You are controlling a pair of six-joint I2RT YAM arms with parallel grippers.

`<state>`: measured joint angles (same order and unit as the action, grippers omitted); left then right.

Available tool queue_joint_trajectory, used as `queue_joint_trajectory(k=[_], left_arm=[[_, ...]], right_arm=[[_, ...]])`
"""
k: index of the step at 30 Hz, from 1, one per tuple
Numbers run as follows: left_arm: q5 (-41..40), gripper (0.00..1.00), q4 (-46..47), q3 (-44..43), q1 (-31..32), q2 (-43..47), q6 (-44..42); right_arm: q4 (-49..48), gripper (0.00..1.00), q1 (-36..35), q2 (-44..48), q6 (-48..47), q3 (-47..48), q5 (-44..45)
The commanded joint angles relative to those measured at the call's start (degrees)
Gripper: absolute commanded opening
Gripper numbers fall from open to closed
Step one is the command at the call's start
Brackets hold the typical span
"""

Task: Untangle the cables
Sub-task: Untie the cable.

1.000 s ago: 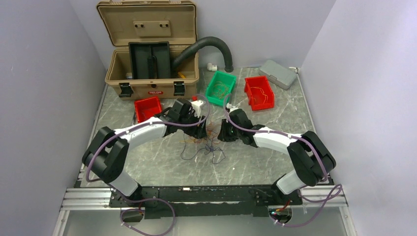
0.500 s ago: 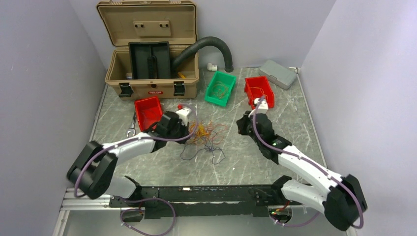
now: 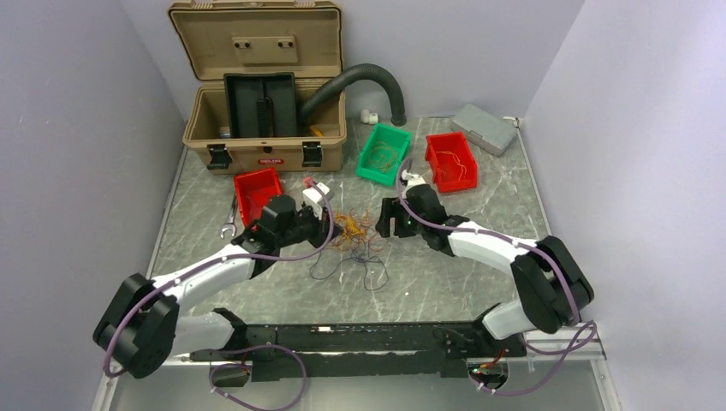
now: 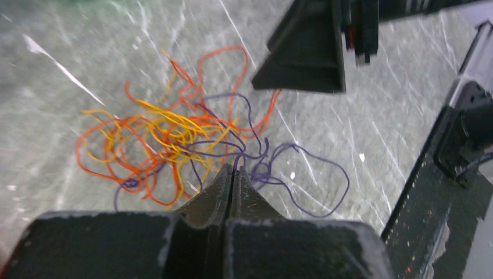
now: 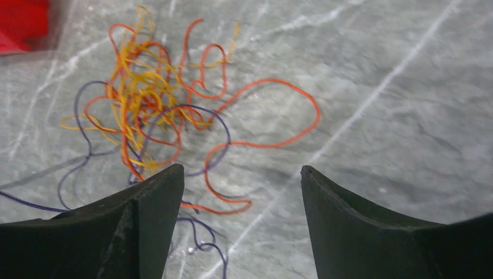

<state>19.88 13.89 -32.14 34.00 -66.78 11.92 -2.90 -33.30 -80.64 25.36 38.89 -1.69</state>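
The cables [image 3: 355,233] lie as a loose tangle of thin orange, yellow and purple wires on the marble table between my two grippers. In the left wrist view the tangle [image 4: 168,133] spreads just beyond my left gripper [image 4: 233,170]. That gripper is shut, and a purple strand [image 4: 256,152] runs straight into the seam at its tips. My left gripper [image 3: 330,229] sits at the tangle's left edge. My right gripper [image 3: 385,224] hovers at the right edge, open. In the right wrist view it [image 5: 241,168] frames an orange loop [image 5: 256,139], with the knot [image 5: 145,99] up and to the left.
An open tan toolbox [image 3: 265,128] and a black corrugated hose [image 3: 368,81] stand at the back. A red bin [image 3: 257,190] and a wrench [image 3: 229,226] are left of the tangle. A green bin [image 3: 383,152], another red bin [image 3: 451,161] and a grey box [image 3: 484,128] are at the back right.
My left gripper shut at the tangle and rose a little. My right gripper drew back rightward, came back to the tangle's right edge and now stands open.
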Motion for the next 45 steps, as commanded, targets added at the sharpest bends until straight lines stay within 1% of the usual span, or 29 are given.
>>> queue_joint_trajectory(k=[1, 4, 7, 11, 16, 17, 18, 20, 21, 23, 26, 28, 29, 30, 31, 33, 34, 36, 40, 45], left_arm=[[8.26, 0.00, -0.34, -1.39, 0.71, -5.65, -3.22], [8.93, 0.00, -1.61, -3.01, 1.26, -7.91, -3.65], [8.16, 0.00, -2.36, -3.43, 1.31, -8.81, -3.84], [8.42, 0.00, -5.89, -5.86, 1.50, -11.80, -4.80], [6.69, 0.08, -7.39, -5.95, 4.14, -11.32, -7.35], [6.14, 0.12, -7.54, -5.92, 4.38, -11.02, -7.51], [5.15, 0.20, -7.92, -6.04, 4.47, -10.75, -7.42], [1.75, 0.46, -8.43, -5.81, 4.55, -9.68, -6.41], [0.60, 0.54, -8.37, -5.32, 4.53, -8.67, -6.11], [-0.05, 0.63, -6.15, -3.31, 3.98, -5.88, -4.76], [1.88, 0.70, -0.99, 0.74, 1.37, -0.57, -2.25], [3.68, 0.76, 3.03, 3.18, -1.12, 2.52, 0.61], [3.72, 0.79, 3.80, 3.47, -2.22, 3.58, 1.94], [2.15, 0.84, 2.71, 2.74, -2.91, 3.91, 3.05], [-0.74, 0.87, -0.39, 0.59, -3.19, 3.22, 4.00], [-5.50, 0.87, -9.71, -5.99, -3.44, -0.94, 6.50], [-5.60, 0.85, -14.10, -9.70, -3.76, -3.64, 8.02], [-4.65, 0.80, -19.82, -15.72, -3.81, -8.56, 10.87], [-4.83, 0.79, -23.10, -21.31, -4.06, -14.96, 16.72], [1.70, 0.69, -25.62, -27.11, -4.74, -22.29, 20.81]], right_arm=[[-2.62, 0.73, -0.98, -3.29, -1.84, 7.72, -4.11], [-0.65, 0.68, -1.37, -5.53, -3.71, 11.12, -3.94], [1.49, 0.64, -1.55, -8.05, -4.56, 14.53, -5.60], [2.72, 0.63, -2.32, -12.31, -3.77, 17.40, -5.46], [4.94, 0.63, -2.48, -17.43, 0.68, 21.05, -1.43], [5.64, 0.63, -2.42, -18.53, 1.48, 21.89, -0.29], [5.85, 0.63, -2.42, -19.65, 1.62, 22.78, 0.50], [5.69, 0.59, -2.57, -22.02, 1.57, 24.06, 1.18], [5.52, 0.55, -2.63, -22.84, 1.53, 24.46, 1.40], [5.10, 0.43, -2.78, -24.07, 1.76, 24.90, 1.60], [4.11, 0.22, -2.74, -24.22, 1.59, 24.36, 1.03], [3.31, 0.03, -2.74, -22.76, 1.08, 22.97, 0.99], [2.42, 0.00, -2.74, -21.55, 0.76, 21.89, 1.09], [0.95, 0.00, -2.74, -20.07, 0.20, 20.75, 1.05], [0.15, 0.00, -2.73, -18.39, -0.44, 19.49, 0.80], [-0.92, 0.00, -2.82, -15.02, -1.64, 16.97, -0.01], [-1.71, 0.00, -2.88, -13.21, -2.12, 15.60, -0.52], [-3.57, 0.00, -3.14, -9.67, -3.25, 12.59, -1.13], [-6.60, 0.00, -3.60, -2.91, -4.82, 7.50, -0.47], [-5.92, 0.00, -4.31, -1.45, -4.73, 6.70, -1.23]])
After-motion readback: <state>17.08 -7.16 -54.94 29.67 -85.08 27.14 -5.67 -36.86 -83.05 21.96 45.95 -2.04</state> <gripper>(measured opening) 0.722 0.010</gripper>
